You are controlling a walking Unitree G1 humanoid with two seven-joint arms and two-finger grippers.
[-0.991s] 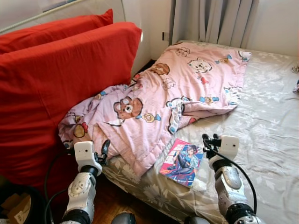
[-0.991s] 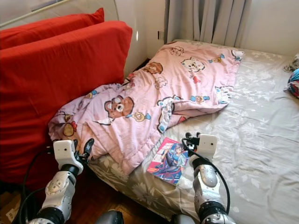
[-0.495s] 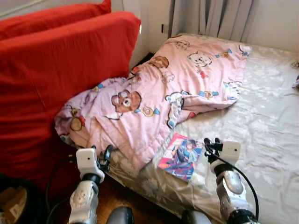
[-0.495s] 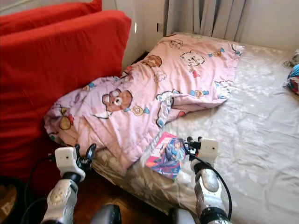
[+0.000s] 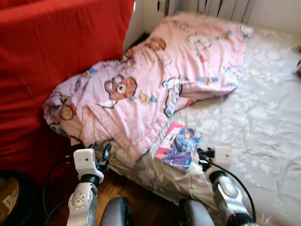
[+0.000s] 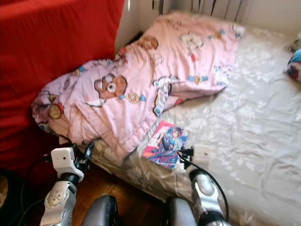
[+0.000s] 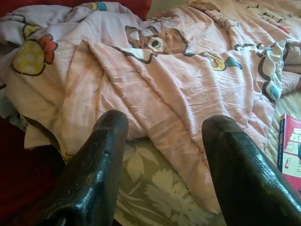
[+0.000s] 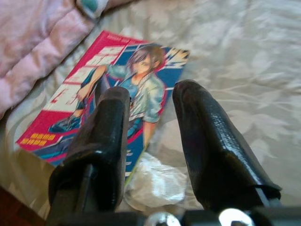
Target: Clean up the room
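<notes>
Comic book (image 5: 178,146) with a pink and blue cover is lying flat near the edge of the bed (image 5: 263,117), just beside the rumpled pink teddy-bear blanket (image 5: 141,94), with a crumpled bit of white plastic (image 8: 153,183) touching its near corner. Right tool (image 8: 150,122) hangs just above that corner, fingers parted and holding nothing. Left tool (image 7: 164,155) is open and empty too, low by the bed's edge facing the blanket, with the big red cushion (image 5: 56,56) on its left.
</notes>
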